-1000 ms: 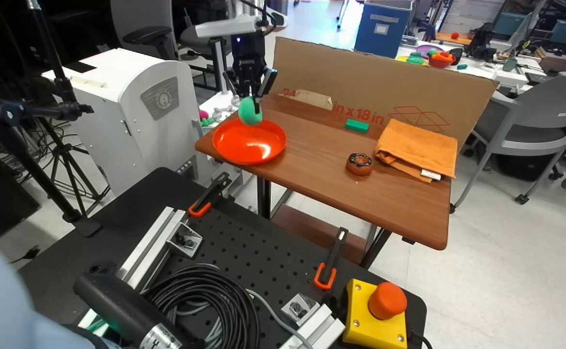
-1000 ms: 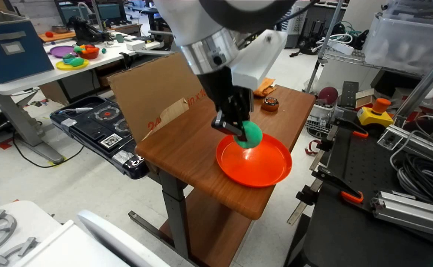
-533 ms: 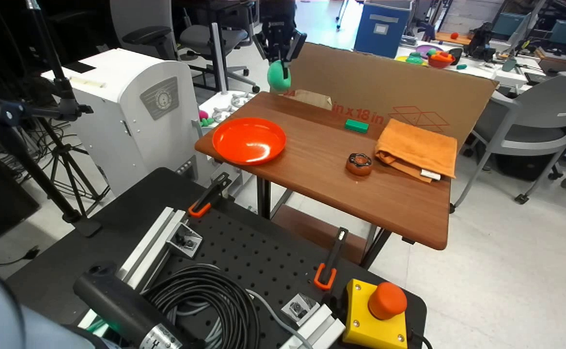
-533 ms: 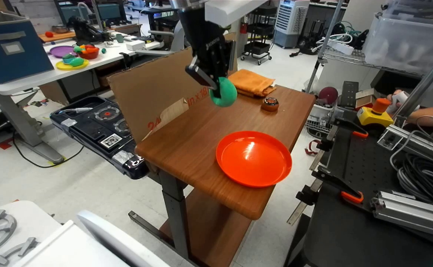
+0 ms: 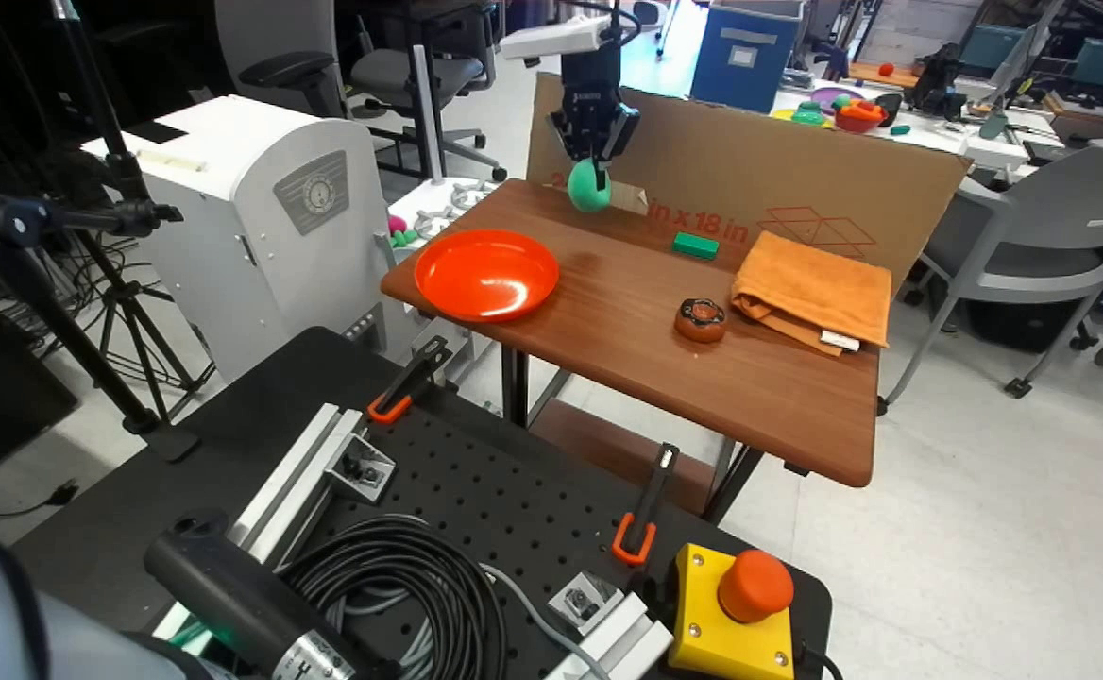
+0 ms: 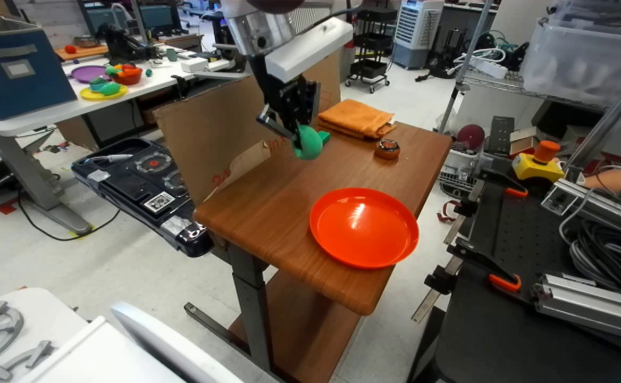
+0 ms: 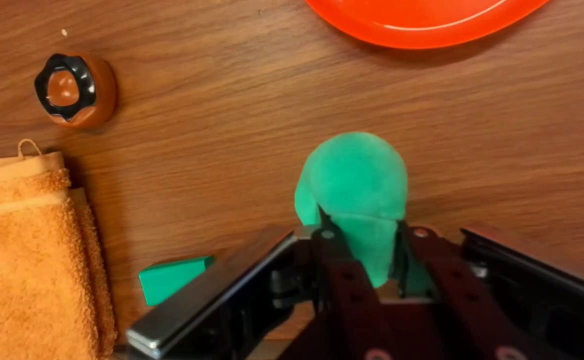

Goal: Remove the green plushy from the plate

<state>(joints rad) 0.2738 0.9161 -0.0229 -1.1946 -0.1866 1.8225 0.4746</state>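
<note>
The green plushy, a teal-green ball, shows in both exterior views [image 5: 589,191] [image 6: 310,143] and in the wrist view [image 7: 357,175]. My gripper [image 7: 359,225] is shut on it, one finger on each side. The gripper [image 5: 597,168] holds it above the brown table [image 5: 627,312], off to the side of the plate and near the cardboard. The orange-red plate [image 5: 487,274] lies empty near the table's end; it also shows in an exterior view [image 6: 363,229] and at the top of the wrist view [image 7: 422,30]. Part of the plushy is hidden by the fingers.
A cardboard panel [image 5: 750,161] stands along the table's back edge. A small green block [image 5: 695,246] lies near it. A brown round object with a black top [image 5: 701,321] and a folded orange towel [image 5: 811,288] lie toward the far end from the plate.
My gripper has carried the plushy up from over the plate and away toward the cardboard, then slightly down in the last half second. The plate has not moved.
</note>
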